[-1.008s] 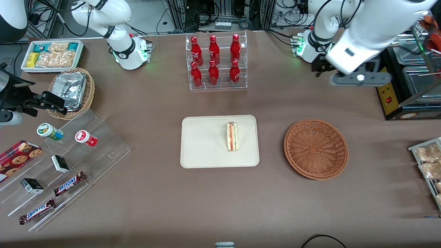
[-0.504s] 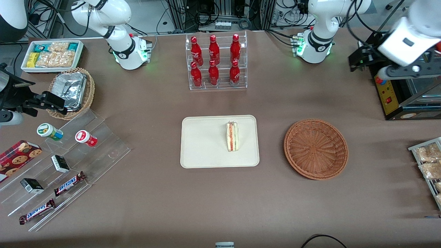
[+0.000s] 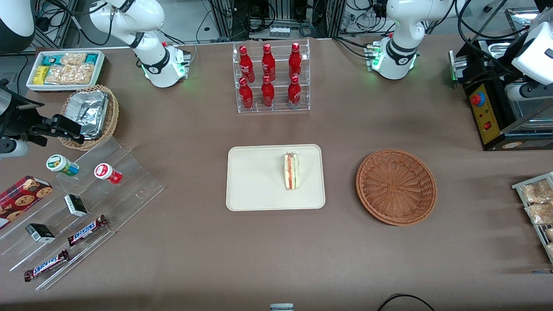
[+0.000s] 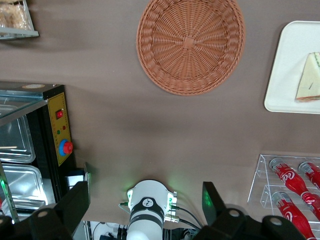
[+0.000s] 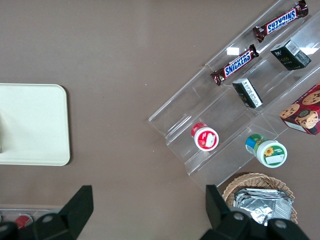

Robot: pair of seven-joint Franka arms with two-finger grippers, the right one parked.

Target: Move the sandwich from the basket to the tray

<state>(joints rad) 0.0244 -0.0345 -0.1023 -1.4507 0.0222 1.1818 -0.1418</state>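
Note:
The sandwich, a pale bread wedge with a red and green filling stripe, lies on the cream tray, on the part of it nearest the basket. The reddish-brown wicker basket stands beside the tray with nothing in it. My gripper hangs high above the table at the working arm's end, farther from the front camera than the basket and well apart from it. In the left wrist view the gripper is open and holds nothing; the basket, tray and sandwich show there too.
A clear rack of red bottles stands farther from the front camera than the tray. A black machine with a yellow panel sits by my gripper. Snack trays lie at the working arm's end. A clear stepped stand with snacks is toward the parked arm's end.
My arm has swung away from above the table toward the working arm's end, and now shows only at the edge of the front view. Sandwich, tray and basket have not moved.

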